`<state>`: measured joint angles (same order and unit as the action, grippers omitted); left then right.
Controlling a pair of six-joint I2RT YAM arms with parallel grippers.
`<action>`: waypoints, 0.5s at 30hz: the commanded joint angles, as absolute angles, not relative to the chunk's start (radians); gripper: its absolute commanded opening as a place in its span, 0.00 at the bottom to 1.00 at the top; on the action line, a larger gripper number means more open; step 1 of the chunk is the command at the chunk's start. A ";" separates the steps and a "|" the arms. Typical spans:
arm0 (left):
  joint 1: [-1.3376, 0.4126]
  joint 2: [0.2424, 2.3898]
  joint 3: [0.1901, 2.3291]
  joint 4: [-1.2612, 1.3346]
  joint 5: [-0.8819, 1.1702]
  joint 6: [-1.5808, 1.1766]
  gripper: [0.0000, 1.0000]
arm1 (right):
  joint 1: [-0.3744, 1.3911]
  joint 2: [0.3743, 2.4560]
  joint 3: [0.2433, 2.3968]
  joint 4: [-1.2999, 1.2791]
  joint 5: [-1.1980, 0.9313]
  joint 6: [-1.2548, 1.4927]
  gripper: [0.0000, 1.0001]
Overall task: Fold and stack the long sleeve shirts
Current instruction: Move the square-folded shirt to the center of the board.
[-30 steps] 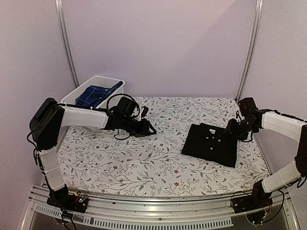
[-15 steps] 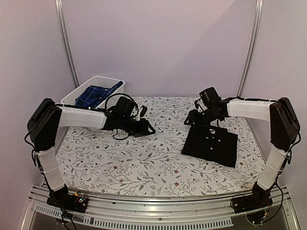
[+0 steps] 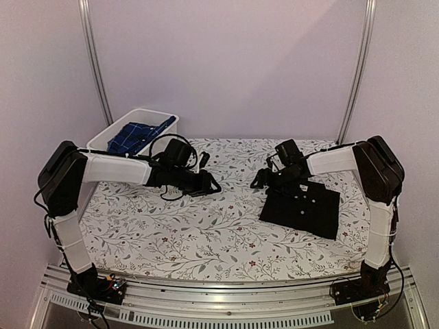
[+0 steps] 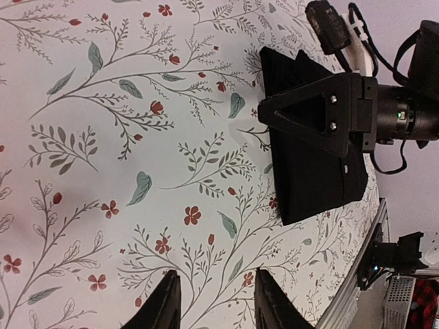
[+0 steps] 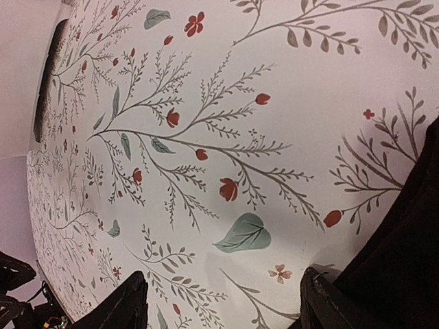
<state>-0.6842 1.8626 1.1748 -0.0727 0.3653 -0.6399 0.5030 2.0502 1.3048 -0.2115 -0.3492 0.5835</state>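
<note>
The black shirt (image 3: pixel 302 208) lies folded on the right half of the table, pale buttons up. The blue plaid shirt (image 3: pixel 137 135) lies crumpled in the white tub (image 3: pixel 159 114) at the back left. My right gripper (image 3: pixel 258 182) is open and empty, low over the table at the black shirt's far left corner. In the right wrist view the gripper (image 5: pixel 223 301) spans bare tablecloth, with the black shirt (image 5: pixel 411 226) beside its right finger. My left gripper (image 3: pixel 215 184) hovers open and empty over the table's middle; it (image 4: pixel 218 301) faces the black shirt (image 4: pixel 309 171).
The table carries a white cloth (image 3: pixel 206 233) printed with leaves and red flowers. Metal posts (image 3: pixel 96 62) stand at the back corners. A metal rail (image 3: pixel 219 301) runs along the near edge.
My right arm has swung from the table's right edge across the black shirt to its far left corner. The left arm has hardly moved.
</note>
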 commanded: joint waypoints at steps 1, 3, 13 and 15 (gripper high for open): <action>-0.680 1.834 1.160 -0.071 0.361 -0.641 0.36 | 0.503 2.053 1.221 -0.172 -0.367 0.609 0.76; -0.680 1.833 1.159 -0.072 0.361 -0.640 0.36 | 0.503 2.030 1.165 -0.163 -0.360 0.620 0.76; -0.679 1.840 1.152 -0.057 0.369 -0.646 0.36 | 0.478 1.798 0.813 -0.099 -0.325 0.681 0.78; -0.679 1.843 1.152 -0.054 0.371 -0.646 0.36 | 0.466 1.744 0.749 -0.087 -0.324 0.692 0.78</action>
